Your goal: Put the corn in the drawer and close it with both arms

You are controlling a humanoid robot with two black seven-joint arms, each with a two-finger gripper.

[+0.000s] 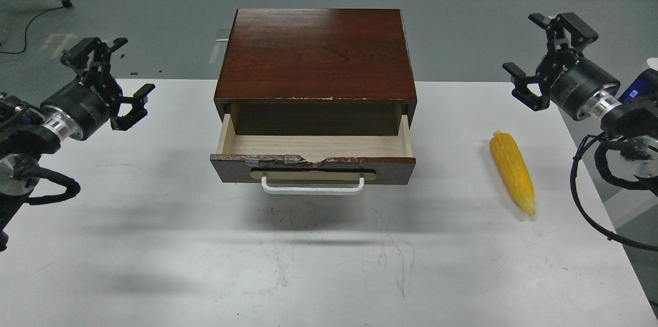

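Surface: white table point(154, 244), cabinet point(316, 54) at 12 o'clock, grey floor beyond.
Drawer point(313, 162): pulled open, empty, facing 6 o'clock.
Corn point(512, 171): at 3 o'clock of drawer, well apart, near right table edge; long axis 12-to-6, tip toward 6.
Right gripper point(549, 59): fingers spread, empty, nearer; corn at its 7 o'clock.
Left gripper point(114, 83): spread, empty, well apart.
Room: bare table between corn and drawer.
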